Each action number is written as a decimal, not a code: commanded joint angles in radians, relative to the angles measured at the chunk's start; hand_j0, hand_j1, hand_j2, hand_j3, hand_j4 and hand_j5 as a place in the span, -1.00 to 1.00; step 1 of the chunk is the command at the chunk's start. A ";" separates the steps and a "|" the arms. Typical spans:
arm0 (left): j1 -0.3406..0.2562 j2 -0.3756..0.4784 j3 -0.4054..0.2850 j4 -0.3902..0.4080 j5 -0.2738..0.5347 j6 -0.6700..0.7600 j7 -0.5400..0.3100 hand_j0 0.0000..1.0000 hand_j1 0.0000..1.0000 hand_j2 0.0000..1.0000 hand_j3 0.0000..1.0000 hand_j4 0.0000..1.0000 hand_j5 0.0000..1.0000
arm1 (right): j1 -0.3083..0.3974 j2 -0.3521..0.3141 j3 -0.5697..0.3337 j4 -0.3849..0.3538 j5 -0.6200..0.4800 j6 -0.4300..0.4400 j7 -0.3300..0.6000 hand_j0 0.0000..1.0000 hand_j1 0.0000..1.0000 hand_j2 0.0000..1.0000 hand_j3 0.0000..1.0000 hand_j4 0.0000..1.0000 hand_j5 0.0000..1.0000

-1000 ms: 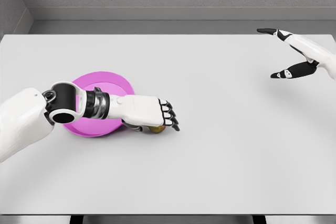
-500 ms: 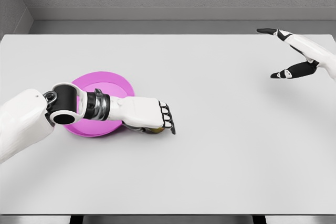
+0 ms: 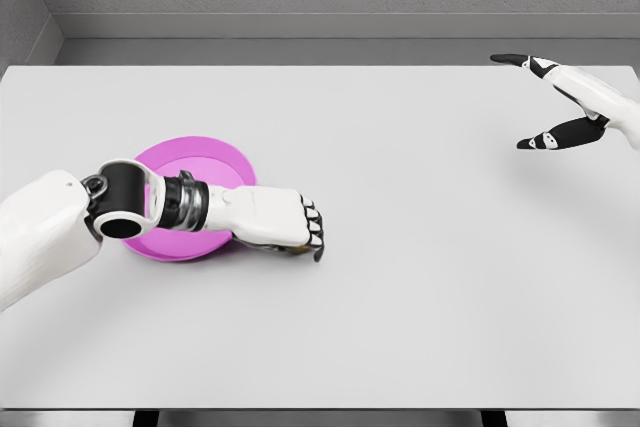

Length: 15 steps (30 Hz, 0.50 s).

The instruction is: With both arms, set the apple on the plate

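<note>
Your left hand (image 3: pixel 285 222) curls over something hidden beside the round pink plate's (image 3: pixel 205 162) right rim; wide grey desk (image 3: pixel 420 277) lies open rightward, right hand (image 3: pixel 560 102) spread upper right.

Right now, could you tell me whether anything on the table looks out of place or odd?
Nothing stands out. The pink plate lies flat and intact, the left robot hand curls over something beside it, and the right robot hand hovers open at the far right.

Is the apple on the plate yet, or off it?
Off, as far as shows. The left robot hand curls down over the apple on the table, just beyond the pink plate rim; only a sliver of it shows.
</note>
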 commanded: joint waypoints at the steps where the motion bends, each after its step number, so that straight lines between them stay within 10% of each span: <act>1: 0.000 0.003 0.000 0.000 0.004 0.001 -0.001 0.12 0.12 0.12 0.12 0.12 0.12 | 0.000 -0.002 0.000 -0.002 -0.008 0.003 0.000 1.00 1.00 1.00 1.00 1.00 1.00; 7: -0.023 0.015 0.003 -0.006 0.022 0.001 0.004 0.08 0.08 0.08 0.08 0.08 0.08 | 0.000 -0.002 0.000 0.000 -0.008 0.003 0.000 1.00 1.00 1.00 1.00 1.00 1.00; 15: -0.074 0.228 0.110 -0.003 0.260 0.001 0.010 0.01 0.01 0.01 0.01 0.01 0.01 | 0.000 -0.003 0.000 0.000 -0.008 0.003 0.000 1.00 1.00 1.00 1.00 1.00 1.00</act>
